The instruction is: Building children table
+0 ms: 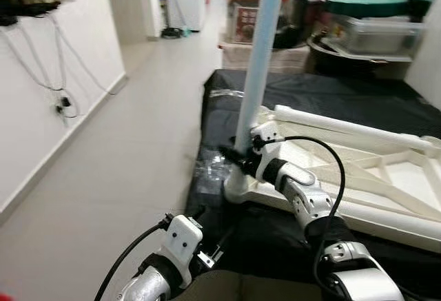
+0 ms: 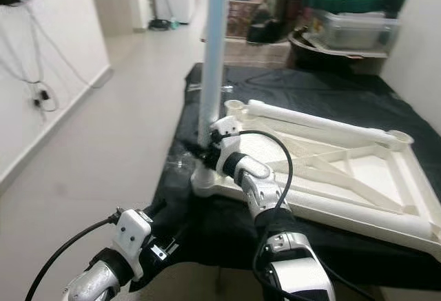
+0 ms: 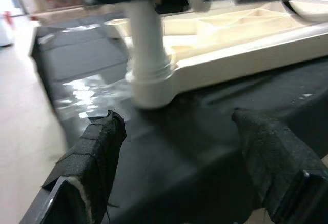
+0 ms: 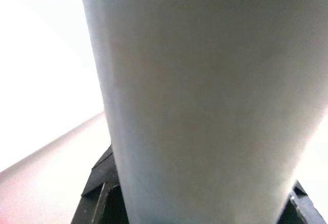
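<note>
Nearest, the left gripper (image 3: 174, 167) is hovering with its fingers spread wide at the near edge of the black-covered counter (image 1: 331, 101). Just beyond, the right gripper (image 1: 234, 155) is pinching the pale blue table leg (image 1: 259, 60), standing upright in the near left corner socket of the upturned white tabletop (image 1: 386, 177) lying on the counter.
</note>
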Controlling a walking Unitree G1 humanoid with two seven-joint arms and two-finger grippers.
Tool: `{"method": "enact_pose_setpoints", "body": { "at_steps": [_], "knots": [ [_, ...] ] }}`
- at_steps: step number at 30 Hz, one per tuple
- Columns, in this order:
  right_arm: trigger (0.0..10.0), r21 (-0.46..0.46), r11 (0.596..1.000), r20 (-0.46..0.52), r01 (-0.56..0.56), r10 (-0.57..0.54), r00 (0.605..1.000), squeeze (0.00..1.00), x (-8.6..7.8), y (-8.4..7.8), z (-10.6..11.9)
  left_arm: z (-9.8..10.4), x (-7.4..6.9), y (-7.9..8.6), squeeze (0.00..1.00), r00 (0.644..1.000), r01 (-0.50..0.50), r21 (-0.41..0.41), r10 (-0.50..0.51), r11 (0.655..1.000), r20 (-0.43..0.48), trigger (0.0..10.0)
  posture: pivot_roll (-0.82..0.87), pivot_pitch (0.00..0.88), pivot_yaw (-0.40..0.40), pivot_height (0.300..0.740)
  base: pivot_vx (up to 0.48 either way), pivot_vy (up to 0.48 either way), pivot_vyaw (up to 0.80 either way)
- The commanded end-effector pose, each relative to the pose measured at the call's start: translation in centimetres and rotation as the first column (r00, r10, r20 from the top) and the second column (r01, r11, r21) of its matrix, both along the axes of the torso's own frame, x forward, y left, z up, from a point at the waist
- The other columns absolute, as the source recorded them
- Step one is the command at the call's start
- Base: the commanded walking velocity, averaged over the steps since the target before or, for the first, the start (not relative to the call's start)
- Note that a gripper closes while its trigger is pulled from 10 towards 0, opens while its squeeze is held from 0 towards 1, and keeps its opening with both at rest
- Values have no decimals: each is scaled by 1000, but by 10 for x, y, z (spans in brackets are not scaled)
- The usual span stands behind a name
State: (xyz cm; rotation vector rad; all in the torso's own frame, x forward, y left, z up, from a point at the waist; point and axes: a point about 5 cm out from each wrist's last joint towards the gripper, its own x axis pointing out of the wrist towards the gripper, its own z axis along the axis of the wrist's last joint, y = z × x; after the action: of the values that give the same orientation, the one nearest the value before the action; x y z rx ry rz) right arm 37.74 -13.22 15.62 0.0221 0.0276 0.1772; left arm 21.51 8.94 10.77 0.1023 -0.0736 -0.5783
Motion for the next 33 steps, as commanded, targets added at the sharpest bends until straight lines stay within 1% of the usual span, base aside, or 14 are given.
{"method": "enact_pose_setpoints", "body": {
  "at_steps": [1, 4, 9, 10, 13, 14, 17, 18, 20, 25, 27, 28, 30, 33],
  "knots": [
    [0, -49, 958, -48, 284, -286, 957, 0, -5, -41, -11, -2, -1, 1, 0, 1000, 1, 5, -1, 1000, -17, 10000, 95, 0, -48, 740, 0, 0, 0],
    [0, -45, 832, -44, 553, -555, 831, 0, -26, -48, -16, -3, -1, 0, 0, 1000, 4, 7, -4, 1000, -18, 10000, 96, 0, -47, 740, 0, 0, 0],
    [0, -20, 833, -69, 553, -553, 830, 0, -28, -32, -19, -3, 0, 0, 0, 1000, 3, 7, -3, 1000, -17, 10000, 97, 0, -53, 740, 0, 0, 0],
    [10000, 20, 863, -69, 505, -502, 862, 0, -25, -19, -19, -2, 0, -1, 0, 1000, 2, 6, -2, 1000, -16, 10000, 97, 0, -54, 740, 0, 0, 0],
    [10000, 58, 896, -48, 439, -437, 898, 0, -21, -7, -17, -2, 0, -1, 0, 1000, 2, 6, -2, 1000, -16, 10000, 97, 0, -55, 740, 0, 0, 0],
    [10000, 92, 917, -20, 387, -387, 922, 1000, -18, 3, -14, -2, 0, -1, 0, 1000, 1, 5, -1, 1000, -16, 10000, 95, 0, -54, 740, 0, 0, 0],
    [10000, 83, 936, 36, 343, -347, 937, 1000, -15, 5, -8, -2, 1, -1, 0, 1000, 0, 4, 0, 1000, -16, 10000, 94, 0, -57, 740, 0, 0, 0],
    [10000, 91, 942, 58, 324, -330, 942, 0, -12, 1, -4, -2, 1, -1, 0, 1000, -1, 3, 1, 1000, -16, 10000, 93, 0, -57, 740, 0, 0, 0],
    [10000, 110, 979, 113, 171, -183, 977, 0, -3, -11, 8, -3, 1, -1, 0, 1000, -1, 3, 1, 1000, -16, 10000, 94, 0, -59, 740, 0, 0, 0],
    [10000, 108, 992, 118, -62, 49, 992, 0, 4, -21, 18, -4, 2, -1, 0, 1000, 1, 4, -1, 1000, -16, 10000, 93, 0, -56, 740, 0, 0, 0],
    [10000, 100, 933, 79, -346, 339, 937, 0, 2, -20, 23, -4, 2, -1, 0, 1000, 4, 7, -4, 1000, -16, 10000, 86, 0, -52, 740, 0, 0, 0],
    [10000, 100, 933, 79, -346, 339, 937, 0, 2, -20, 23, -4, 2, -1, 0, 1000, 4, 7, -4, 1000, -16, 10000, 86, 0, -52, 740, 0, 0, 0],
    [10000, 109, 802, 61, -588, 585, 809, 0, -7, -11, 25, -5, 2, -1, 0, 1000, 9, 10, -9, 1000, -17, 10000, 82, 0, -51, 740, 0, 0, 0],
    [10000, 109, 802, 61, -588, 585, 809, 0, -7, -11, 25, -5, 2, -1, 0, 1000, 9, 10, -9, 1000, -17, 10000, 82, 0, -51, 740, 0, 0, 0]
  ]
}}
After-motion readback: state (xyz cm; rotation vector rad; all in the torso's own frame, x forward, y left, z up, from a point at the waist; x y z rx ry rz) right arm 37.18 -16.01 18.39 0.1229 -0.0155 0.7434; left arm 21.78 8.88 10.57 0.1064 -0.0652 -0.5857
